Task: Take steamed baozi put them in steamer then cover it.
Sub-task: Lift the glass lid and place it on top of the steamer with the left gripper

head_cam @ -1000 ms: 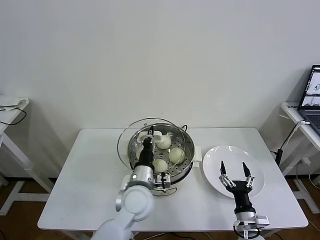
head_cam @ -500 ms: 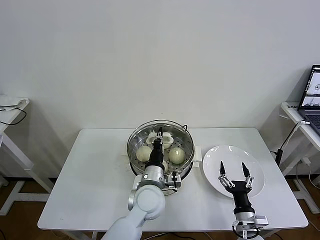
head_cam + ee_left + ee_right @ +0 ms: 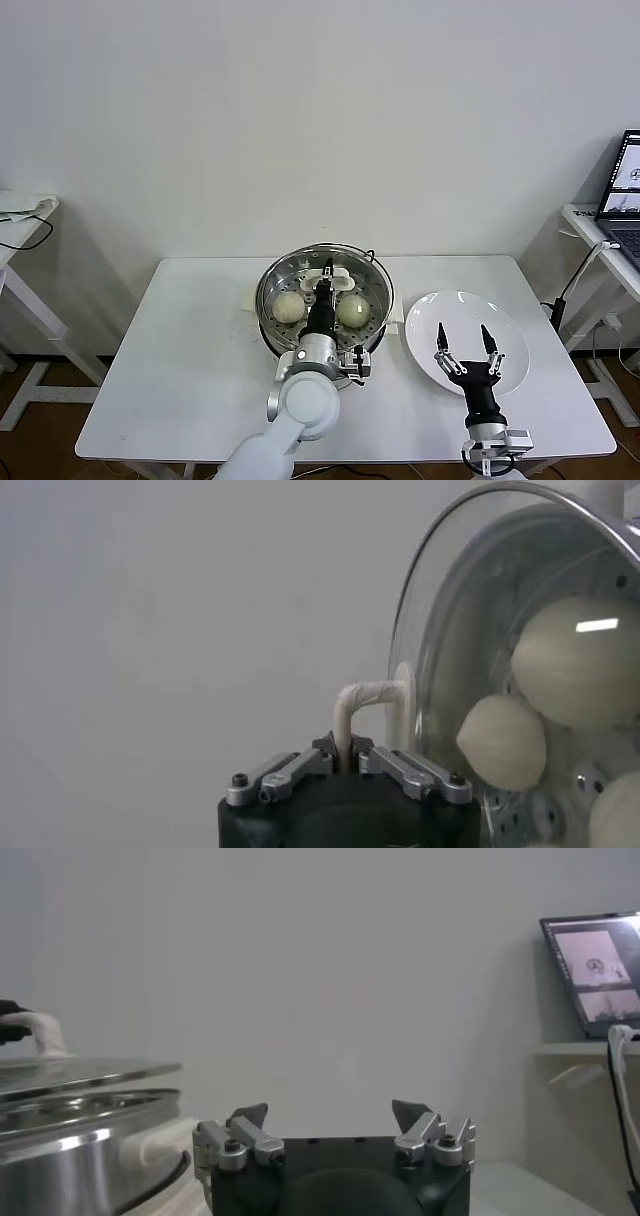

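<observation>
The steel steamer (image 3: 372, 322) stands mid-table, and the round glass lid (image 3: 300, 285) lies level over its mouth. My left gripper (image 3: 327, 272) is shut on the lid's white handle (image 3: 340, 277). Two steamed baozi (image 3: 289, 306) (image 3: 352, 310) show through the glass. In the left wrist view, my left gripper (image 3: 346, 748) pinches the handle (image 3: 365, 695) of the lid (image 3: 440, 620), with three baozi (image 3: 580, 660) (image 3: 503, 742) (image 3: 620, 815) behind it. My right gripper (image 3: 463, 340) is open over the white plate (image 3: 430, 322), holding nothing. The right wrist view shows that open gripper (image 3: 330, 1113), the steamer (image 3: 80, 1153) and the lid (image 3: 90, 1073) close over its rim.
The white table (image 3: 180, 350) carries the steamer and the bare plate. Side tables stand at the far left (image 3: 20, 215) and at the far right, the latter with a laptop (image 3: 625, 185) (image 3: 590, 973) and a hanging cable (image 3: 575, 280). A plain wall is behind.
My left gripper has carried the lid to the right, from tilted over the steamer's left side to level and centred above its mouth. The right arm has stayed put.
</observation>
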Controlling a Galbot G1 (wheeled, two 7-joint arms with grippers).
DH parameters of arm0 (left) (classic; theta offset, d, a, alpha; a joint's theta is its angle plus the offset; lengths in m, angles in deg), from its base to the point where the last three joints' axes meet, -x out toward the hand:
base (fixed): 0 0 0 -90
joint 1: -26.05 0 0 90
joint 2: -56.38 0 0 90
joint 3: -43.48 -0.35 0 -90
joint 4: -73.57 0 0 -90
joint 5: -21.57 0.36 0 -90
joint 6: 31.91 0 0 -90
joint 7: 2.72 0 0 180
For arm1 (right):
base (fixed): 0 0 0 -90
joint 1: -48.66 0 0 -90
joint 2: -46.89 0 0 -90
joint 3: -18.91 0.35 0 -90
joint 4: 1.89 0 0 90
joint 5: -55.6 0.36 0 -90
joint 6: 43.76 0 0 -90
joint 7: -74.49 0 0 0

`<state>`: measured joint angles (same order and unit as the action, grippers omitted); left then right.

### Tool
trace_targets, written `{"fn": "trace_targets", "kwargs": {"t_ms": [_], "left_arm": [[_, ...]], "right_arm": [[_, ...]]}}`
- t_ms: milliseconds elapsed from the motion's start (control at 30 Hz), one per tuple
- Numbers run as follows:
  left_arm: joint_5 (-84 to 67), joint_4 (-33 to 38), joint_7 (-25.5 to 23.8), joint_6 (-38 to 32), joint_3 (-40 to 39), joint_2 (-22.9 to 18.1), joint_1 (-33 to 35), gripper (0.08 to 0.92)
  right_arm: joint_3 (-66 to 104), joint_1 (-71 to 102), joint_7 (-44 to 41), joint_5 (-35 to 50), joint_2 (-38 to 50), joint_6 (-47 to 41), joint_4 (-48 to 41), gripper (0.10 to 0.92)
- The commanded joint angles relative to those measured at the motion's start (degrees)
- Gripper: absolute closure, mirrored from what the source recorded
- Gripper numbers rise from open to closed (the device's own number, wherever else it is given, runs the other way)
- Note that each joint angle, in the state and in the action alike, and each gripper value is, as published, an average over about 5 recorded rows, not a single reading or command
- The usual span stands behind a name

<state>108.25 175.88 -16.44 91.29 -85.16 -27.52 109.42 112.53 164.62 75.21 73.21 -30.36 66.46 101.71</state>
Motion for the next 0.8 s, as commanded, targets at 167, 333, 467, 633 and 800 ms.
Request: {"fn": "trace_targets", "kwargs": {"t_ms": [167,333,467,633,800], "left_arm": [[0.6,-0.9,0.0,0.0,0.6,-0.3,0.2,0.811],[0.7,-1.0,0.0,-0.1,0.7,-0.4,0.1,0.811],[0.9,-1.3,0.1,-0.2,0.9,-0.5,0.2,0.811],[1.1,-1.4,0.1,-0.3,1.0,-0.7,0.4,0.811],[1.5,-1.7,0.1,-0.6,1.2,-0.9,0.8,0.811]], "right_arm": [[-0.4,-0.6,0.0,-0.1,0.0,0.0,-0.4,0.203],[-0.6,-0.8,0.0,-0.3,0.0,-0.1,-0.6,0.203],[-0.6,-0.8,-0.1,-0.3,0.1,-0.1,-0.7,0.203],[-0.7,-0.9,-0.1,-0.4,0.1,-0.1,-0.7,0.203],[-0.8,-0.9,-0.1,-0.5,0.1,-0.1,-0.7,0.203]]}}
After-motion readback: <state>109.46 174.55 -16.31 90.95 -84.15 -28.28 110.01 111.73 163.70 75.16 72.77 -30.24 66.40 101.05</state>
